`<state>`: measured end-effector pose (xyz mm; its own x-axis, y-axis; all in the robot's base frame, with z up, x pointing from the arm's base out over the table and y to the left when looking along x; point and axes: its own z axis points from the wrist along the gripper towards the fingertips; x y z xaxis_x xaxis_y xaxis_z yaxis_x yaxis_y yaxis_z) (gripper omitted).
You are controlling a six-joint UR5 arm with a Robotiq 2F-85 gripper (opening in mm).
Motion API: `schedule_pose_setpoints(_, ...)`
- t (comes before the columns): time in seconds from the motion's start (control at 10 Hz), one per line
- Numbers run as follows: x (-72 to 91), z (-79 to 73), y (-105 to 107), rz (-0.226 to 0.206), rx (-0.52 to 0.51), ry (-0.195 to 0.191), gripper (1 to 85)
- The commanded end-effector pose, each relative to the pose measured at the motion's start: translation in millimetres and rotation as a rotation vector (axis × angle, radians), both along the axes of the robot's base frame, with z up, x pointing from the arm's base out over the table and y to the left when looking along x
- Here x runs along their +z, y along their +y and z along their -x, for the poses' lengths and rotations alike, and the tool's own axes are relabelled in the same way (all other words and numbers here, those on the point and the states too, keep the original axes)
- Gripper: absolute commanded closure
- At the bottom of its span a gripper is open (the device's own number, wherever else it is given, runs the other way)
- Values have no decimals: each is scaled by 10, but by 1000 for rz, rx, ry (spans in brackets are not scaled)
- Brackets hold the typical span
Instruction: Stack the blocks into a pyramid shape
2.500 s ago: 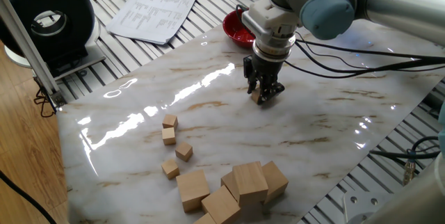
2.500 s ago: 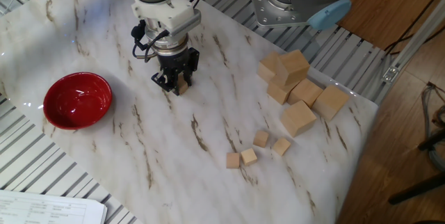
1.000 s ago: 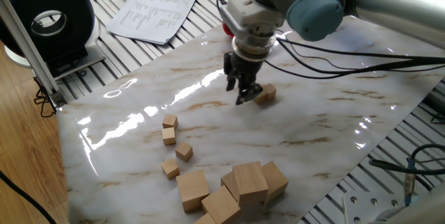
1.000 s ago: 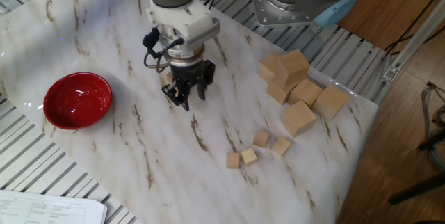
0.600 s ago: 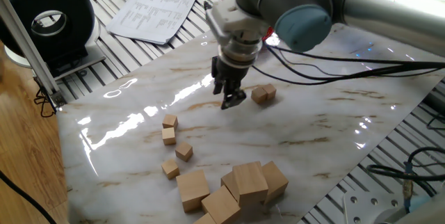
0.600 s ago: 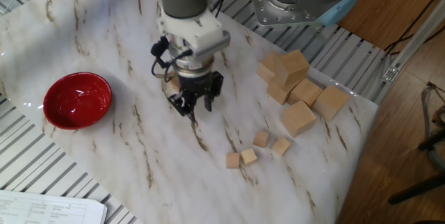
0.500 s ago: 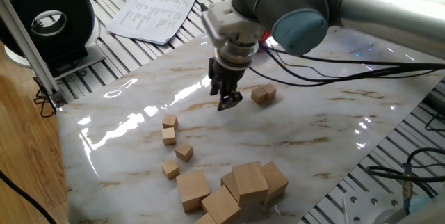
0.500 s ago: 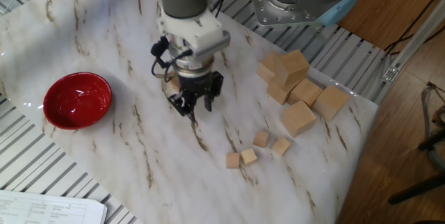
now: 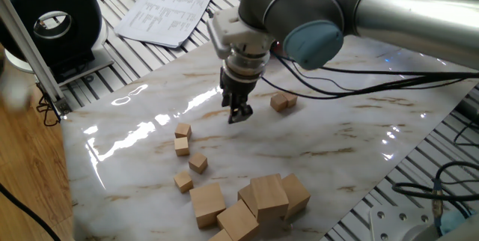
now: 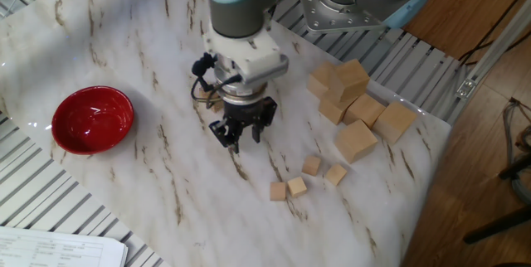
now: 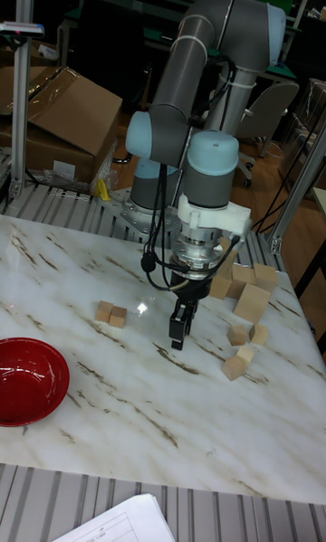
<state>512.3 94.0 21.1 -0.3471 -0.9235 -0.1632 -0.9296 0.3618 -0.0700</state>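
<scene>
Presently, gripper point(image 9: 236, 114): hangs above bare marble, fingers slightly parted, nothing between them.
Placed pair point(image 9: 283, 102): two small blocks side by side, touching, just beside the gripper.
Loose blocks point(image 9: 185, 155): four small ones scattered nearer the front edge.
Big cubes point(image 9: 254, 200): heaped close to the loose ones.
Risk: fingers descending on a crowded block may nudge its neighbour; an off-centre release could knock the pair apart.
Red bowl point(image 10: 92, 119): well apart.
</scene>
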Motion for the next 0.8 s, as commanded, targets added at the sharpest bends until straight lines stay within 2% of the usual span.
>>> schedule_pose_setpoints(0.0,-74,20,135,1,-55,2,377)
schedule_pose_setpoints(0.3,-82,34,89,6,-58,7,383)
schedule_pose_setpoints(0.4,-45,61,52,-6,-61,22,383)
schedule_pose_setpoints(0.6,-22,86,-74,28,-37,34,383)
schedule_pose_setpoints(0.7,47,150,3,-17,-43,48,383)
